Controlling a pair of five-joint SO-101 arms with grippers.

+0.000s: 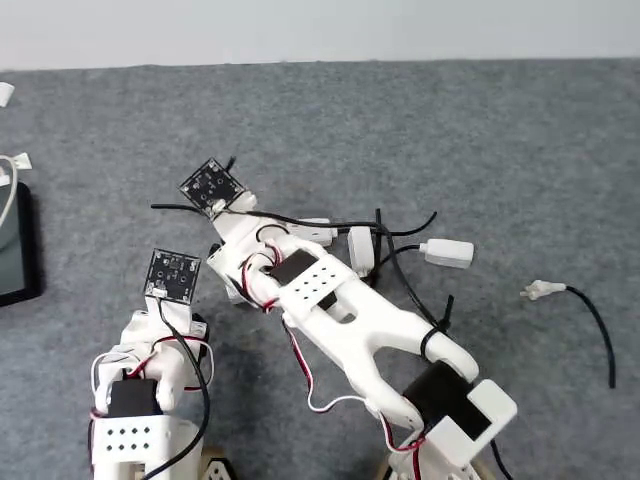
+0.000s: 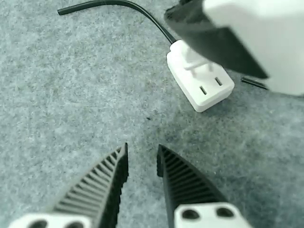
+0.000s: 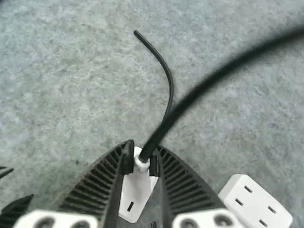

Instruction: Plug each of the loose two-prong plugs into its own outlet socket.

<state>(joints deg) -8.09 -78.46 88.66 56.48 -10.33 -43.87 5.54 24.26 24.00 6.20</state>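
My right gripper (image 3: 140, 164) is shut on a white two-prong plug at a white outlet socket (image 3: 135, 190), whose short black cord (image 3: 167, 85) curls away over the carpet. The same socket (image 2: 202, 83) lies on the carpet in the left wrist view, showing two slots, with the right arm's black finger over it. My left gripper (image 2: 142, 159) hovers just short of it, slightly open, with nothing between its fingers. A loose two-prong plug (image 1: 540, 291) with a black cord lies far right in the high view.
More white sockets (image 1: 362, 250) (image 1: 448, 253) and black cords lie by the right arm's forearm (image 1: 350, 320). Another socket (image 3: 256, 206) sits beside the one under the held plug. A dark flat device (image 1: 15, 240) rests at the left edge. Grey carpet (image 1: 500, 140) covers the table.
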